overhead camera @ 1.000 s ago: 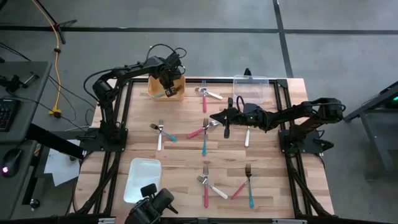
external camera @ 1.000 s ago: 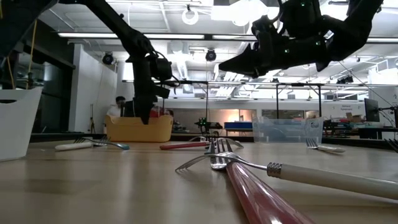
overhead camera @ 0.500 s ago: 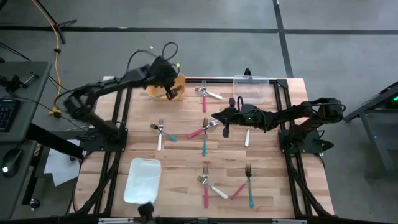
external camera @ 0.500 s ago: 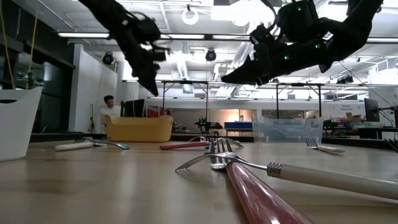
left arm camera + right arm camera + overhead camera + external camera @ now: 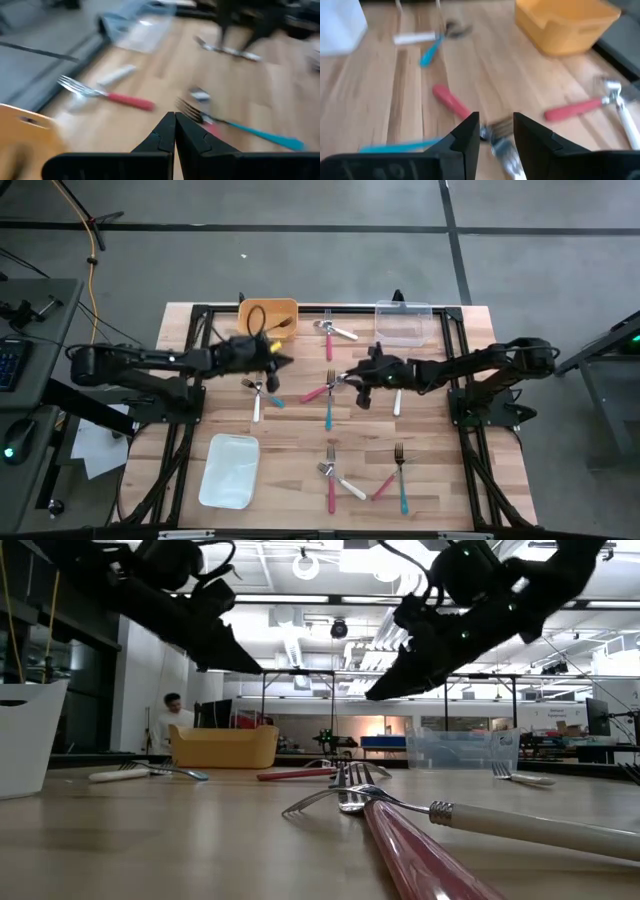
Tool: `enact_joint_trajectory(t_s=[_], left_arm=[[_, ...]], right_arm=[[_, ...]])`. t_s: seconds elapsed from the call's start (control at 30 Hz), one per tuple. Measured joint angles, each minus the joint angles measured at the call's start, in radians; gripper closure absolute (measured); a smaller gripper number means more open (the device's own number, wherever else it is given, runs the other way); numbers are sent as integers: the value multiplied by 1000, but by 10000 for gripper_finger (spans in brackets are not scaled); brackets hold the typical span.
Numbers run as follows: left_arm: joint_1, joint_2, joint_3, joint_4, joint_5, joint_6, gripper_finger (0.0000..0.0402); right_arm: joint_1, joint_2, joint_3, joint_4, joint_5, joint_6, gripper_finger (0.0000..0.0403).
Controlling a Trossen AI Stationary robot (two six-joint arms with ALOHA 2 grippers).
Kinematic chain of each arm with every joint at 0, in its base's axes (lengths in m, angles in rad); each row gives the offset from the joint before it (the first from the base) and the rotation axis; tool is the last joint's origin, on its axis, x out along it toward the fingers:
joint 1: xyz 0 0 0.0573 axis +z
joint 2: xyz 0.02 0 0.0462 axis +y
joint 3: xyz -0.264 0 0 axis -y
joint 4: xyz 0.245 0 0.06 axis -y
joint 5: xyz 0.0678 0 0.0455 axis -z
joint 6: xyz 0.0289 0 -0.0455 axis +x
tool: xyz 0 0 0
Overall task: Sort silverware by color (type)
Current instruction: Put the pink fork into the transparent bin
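A: Left gripper (image 5: 283, 361) state, quick?

B: Fingers pressed together, nothing between them. It hangs above the wooden slatted table (image 5: 290, 430), left of centre, just in front of the yellow plastic bin (image 5: 268, 314) that sits at the far edge. The crossed white-handled fork and teal-handled fork (image 5: 262, 392) lie just below and short of its tip.

A: Right gripper (image 5: 357, 384)?

B: Fingers parted, holding nothing. It's over the middle of the table, right above the red-handled fork crossing a long teal-handled fork (image 5: 328, 394). In the right wrist view the metal fork head (image 5: 501, 141) shows in the gap between the dark fingers (image 5: 470, 131).

A: Rest of the silverware?

B: A red and a white fork (image 5: 332, 332) near the far edge, between the yellow bin and the clear plastic tub (image 5: 404, 322). A white fork (image 5: 397, 400) beside the right arm. A crossed cluster of red, white and teal forks (image 5: 362, 477) toward the near edge. One fork lies inside the yellow bin; handle colour unclear.

A: Open room?

B: Bare wood between the middle forks and the near cluster, and along the right side. The white rectangular tray (image 5: 230, 470) takes the near left corner. A black frame rail (image 5: 192, 380) runs along the left edge.
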Motion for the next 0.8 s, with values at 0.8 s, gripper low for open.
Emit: enact_joint_trajectory(t_s=[0.8], left_arm=[[-265, 575, 198, 110, -237, -168, 239]], right_arm=[[134, 0, 127, -250, 125, -10, 289]])
